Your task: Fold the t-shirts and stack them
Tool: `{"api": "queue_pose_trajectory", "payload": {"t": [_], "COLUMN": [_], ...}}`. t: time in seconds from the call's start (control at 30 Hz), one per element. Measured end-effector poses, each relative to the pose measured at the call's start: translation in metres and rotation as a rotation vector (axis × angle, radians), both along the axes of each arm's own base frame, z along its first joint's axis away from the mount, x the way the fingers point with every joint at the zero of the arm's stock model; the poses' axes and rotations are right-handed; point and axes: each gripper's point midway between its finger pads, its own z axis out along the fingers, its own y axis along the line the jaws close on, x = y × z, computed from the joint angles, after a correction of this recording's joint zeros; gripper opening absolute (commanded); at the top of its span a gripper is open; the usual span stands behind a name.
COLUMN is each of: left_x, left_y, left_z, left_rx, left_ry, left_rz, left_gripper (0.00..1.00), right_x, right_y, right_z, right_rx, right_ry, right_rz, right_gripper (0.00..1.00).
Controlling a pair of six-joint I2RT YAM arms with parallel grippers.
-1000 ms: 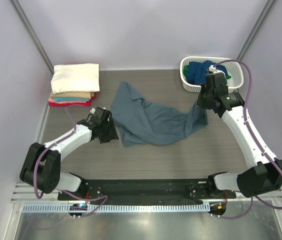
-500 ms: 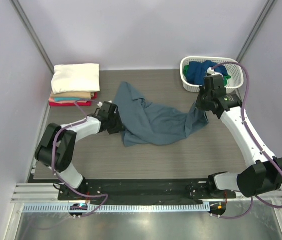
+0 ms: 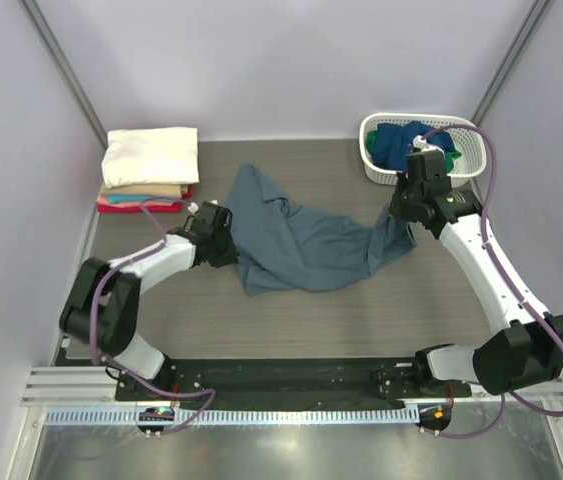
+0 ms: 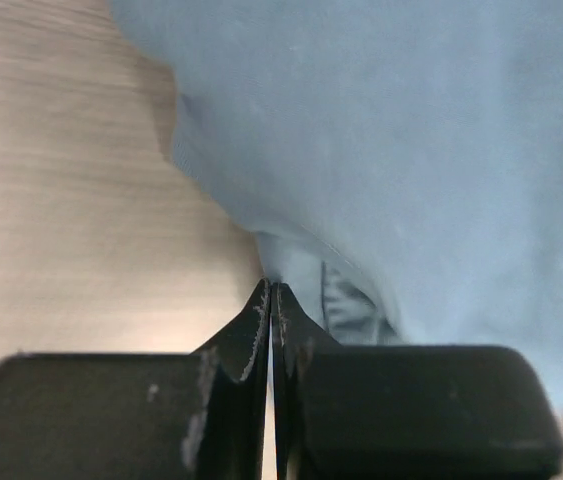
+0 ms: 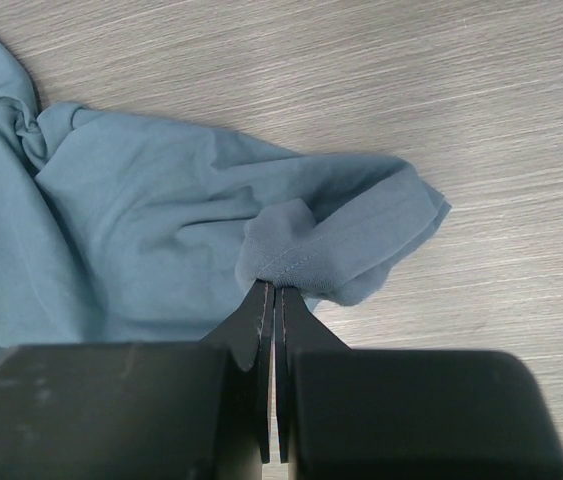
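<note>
A slate grey-blue t-shirt lies crumpled and stretched across the middle of the table. My left gripper is at its left edge. In the left wrist view the jaws are pressed together with the shirt's edge at their tips. My right gripper holds the shirt's right end. The right wrist view shows it shut on a stitched hem fold of the shirt, lifted well off the wood. Folded t-shirts are stacked at the back left: cream on top, tan and red beneath.
A white lattice basket stands at the back right, just behind the right wrist, with dark blue and green t-shirts in it. Grey walls close in the table at the back and on both sides. The arm bases sit at the near edge.
My left gripper has slid right and back to the shirt's left edge and closed there. The right gripper has kept its hold and barely moved.
</note>
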Motion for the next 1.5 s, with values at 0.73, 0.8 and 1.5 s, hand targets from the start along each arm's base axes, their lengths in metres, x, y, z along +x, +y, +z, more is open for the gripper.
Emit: {"api": "queue_pose_trajectory", "payload": {"t": [0.73, 0.8, 1.5], "left_x": [-0.104, -0.101, -0.045], "left_y": [0.095, 0.081, -0.131], "left_z": [0.358, 0.309, 0.061], "left_rx": [-0.126, -0.124, -0.147], "left_ry": [-0.671, -0.569, -0.141], "left_rz": [0.201, 0.148, -0.279], "left_gripper": [0.26, 0.48, 0.69], "right_x": [-0.097, -0.102, -0.076], "right_y": [-0.034, -0.031, -0.034], "right_z": [0.267, 0.272, 0.132], "right_rx": [0.147, 0.156, 0.046], "right_ry": [-0.629, -0.631, -0.306], "right_rz": [-0.095, -0.075, -0.111], "right_gripper": [0.01, 0.01, 0.01]}}
